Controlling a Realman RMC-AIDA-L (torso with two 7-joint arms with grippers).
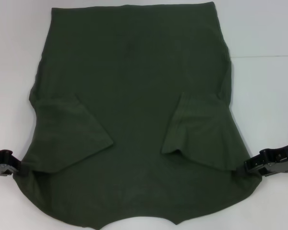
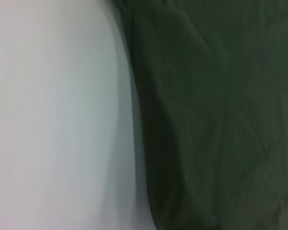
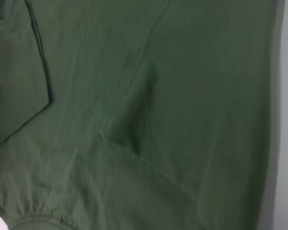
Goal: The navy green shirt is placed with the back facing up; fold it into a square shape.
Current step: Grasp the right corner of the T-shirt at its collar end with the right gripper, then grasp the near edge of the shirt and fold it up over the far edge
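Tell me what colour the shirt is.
The shirt is plain dark olive green, best seen in the head view.

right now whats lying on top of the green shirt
Both sleeves are folded inward on the navy green shirt: left sleeve, right sleeve. Nothing else lies on it. Whatever is beneath the cloth is hidden.
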